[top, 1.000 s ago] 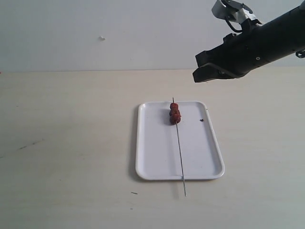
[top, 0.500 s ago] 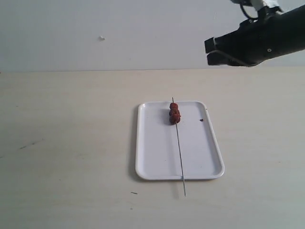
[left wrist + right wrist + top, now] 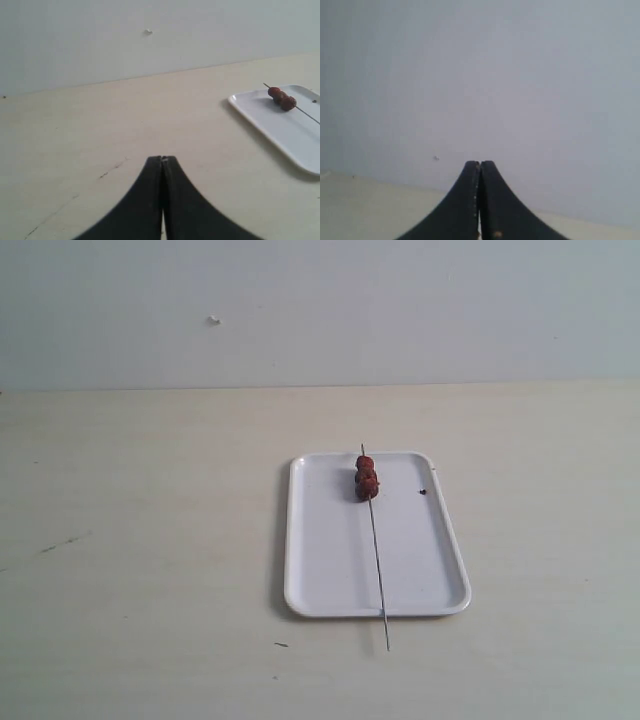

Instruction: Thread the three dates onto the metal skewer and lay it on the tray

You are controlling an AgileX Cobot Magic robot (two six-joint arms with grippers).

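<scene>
left gripper [image 3: 162, 159] closed, right gripper [image 3: 479, 163] closed

The tray [image 3: 330, 570] is white plastic, smooth, with a faint sheen along its raised rim. The metal skewer [image 3: 377, 560] is a thin grey rod, smooth and dull rather than mirror-bright. The three dates [image 3: 366, 480] have dark red-brown skins with a slight sheen; finer texture is too small to tell. The table [image 3: 150, 540] is pale cream and matt, with a faint wood-like grain and a few dark scuffs at the left. The wall [image 3: 300, 310] is plain pale grey, matt, and smooth apart from one small white chip. The left gripper [image 3: 162, 161] and right gripper [image 3: 479, 164] are black, matt and plastic-looking, with smooth curved outer faces.
</scene>
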